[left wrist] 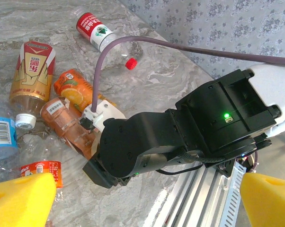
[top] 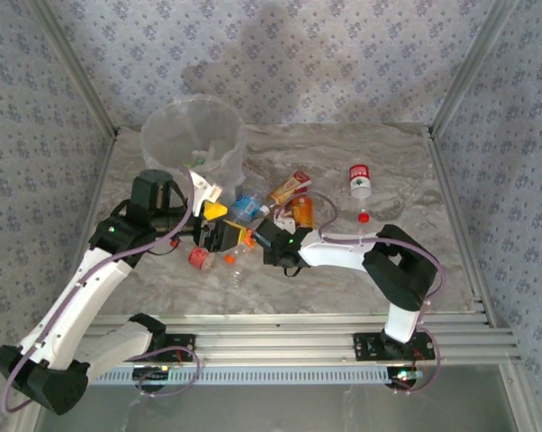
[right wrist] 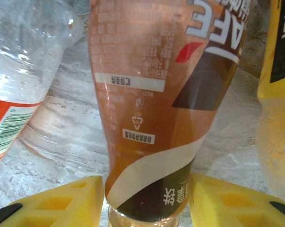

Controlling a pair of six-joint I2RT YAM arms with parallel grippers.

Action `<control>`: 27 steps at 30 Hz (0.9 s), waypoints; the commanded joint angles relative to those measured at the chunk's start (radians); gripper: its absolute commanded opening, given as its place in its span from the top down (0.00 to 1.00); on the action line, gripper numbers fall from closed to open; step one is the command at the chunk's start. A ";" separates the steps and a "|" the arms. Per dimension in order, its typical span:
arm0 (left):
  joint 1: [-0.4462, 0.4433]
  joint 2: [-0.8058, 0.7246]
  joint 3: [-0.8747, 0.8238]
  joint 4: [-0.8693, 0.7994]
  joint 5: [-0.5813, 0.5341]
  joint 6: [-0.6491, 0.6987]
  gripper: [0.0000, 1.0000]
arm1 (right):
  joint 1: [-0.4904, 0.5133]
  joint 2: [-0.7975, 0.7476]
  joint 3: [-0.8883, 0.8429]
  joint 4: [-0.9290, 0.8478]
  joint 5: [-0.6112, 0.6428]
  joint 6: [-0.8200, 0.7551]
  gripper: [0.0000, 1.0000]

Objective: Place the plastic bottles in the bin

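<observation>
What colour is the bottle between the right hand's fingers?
The bottle is amber-brown with a cream swirl and dark patch; best in right wrist view.

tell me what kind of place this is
Probably a robot test cell, not a home: patterned walls on aluminium framing enclose a marble-look table, with a left arm and right arm bolted to a rail.

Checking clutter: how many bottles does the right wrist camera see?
3: a brown bottle between the fingers, a clear bottle at left, a yellowish bottle at right. Others may be hidden.
</observation>
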 commanded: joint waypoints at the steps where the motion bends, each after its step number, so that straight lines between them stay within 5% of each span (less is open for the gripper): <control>1: -0.005 0.007 -0.004 0.036 0.007 -0.007 0.00 | -0.007 0.021 -0.003 -0.021 0.014 -0.014 0.48; 14: -0.004 0.014 -0.002 0.039 0.014 -0.014 0.00 | -0.011 -0.006 -0.019 -0.002 0.029 -0.059 0.54; 27: -0.021 0.092 0.053 0.071 -0.005 -0.117 0.01 | -0.036 -0.331 -0.166 0.066 -0.005 -0.255 0.60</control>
